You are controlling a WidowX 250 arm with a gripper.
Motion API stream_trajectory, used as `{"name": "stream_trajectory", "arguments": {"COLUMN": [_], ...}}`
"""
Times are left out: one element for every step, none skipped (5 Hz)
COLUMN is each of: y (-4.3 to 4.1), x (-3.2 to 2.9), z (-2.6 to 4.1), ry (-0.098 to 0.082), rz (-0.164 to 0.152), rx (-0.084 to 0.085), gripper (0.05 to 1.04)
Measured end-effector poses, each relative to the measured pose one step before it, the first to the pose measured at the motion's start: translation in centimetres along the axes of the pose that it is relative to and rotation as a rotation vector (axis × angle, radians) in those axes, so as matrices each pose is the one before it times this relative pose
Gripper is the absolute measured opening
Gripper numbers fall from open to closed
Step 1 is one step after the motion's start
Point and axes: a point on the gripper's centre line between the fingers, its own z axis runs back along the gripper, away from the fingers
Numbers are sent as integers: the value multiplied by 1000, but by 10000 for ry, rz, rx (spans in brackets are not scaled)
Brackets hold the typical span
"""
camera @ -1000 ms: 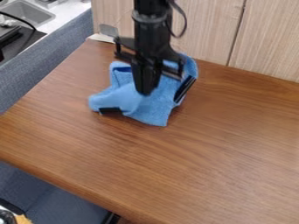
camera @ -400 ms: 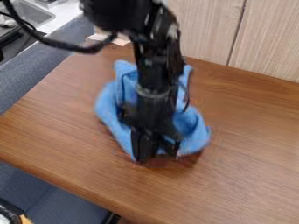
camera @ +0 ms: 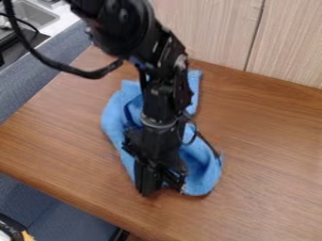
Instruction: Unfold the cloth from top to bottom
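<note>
The gripper [camera: 159, 181] hangs low over the near-left part of the table, pointing down, and is shut on the near edge of the cloth. Blue cloth [camera: 203, 172] lies rumpled beneath and around it, stretched from the back of the table toward the front. One narrow end [camera: 194, 87] reaches back to the right of the arm, and a rounded, puckered part bulges to the right of the gripper. The arm covers the cloth's middle, and the exact place of the grip is partly hidden.
The brown wooden table [camera: 270, 155] has its front edge [camera: 69, 202] a short way from the gripper. Light wood panels [camera: 217, 33] stand along the back. A grey-blue partition [camera: 37, 89] and a sink [camera: 35, 16] are at the left.
From the back of the table, the gripper has come forward toward the front edge. The cloth's near part has moved forward with it, so the cloth is now longer front to back.
</note>
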Motion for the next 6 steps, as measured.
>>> {"name": "stream_trajectory", "arguments": {"y": [65, 290, 240, -81, -59, 61], "x": [-378, 22, -65, -214, 164, 256], "z": [238, 964, 850, 1136, 2181, 2431], "ry": [9, -345, -223, -199, -413, -749], "rz": [-19, -13, 32, -45, -17, -23], "rx": [56, -76, 144, 20, 42, -163], "gripper": [211, 462, 776, 1000, 1003, 1000]}}
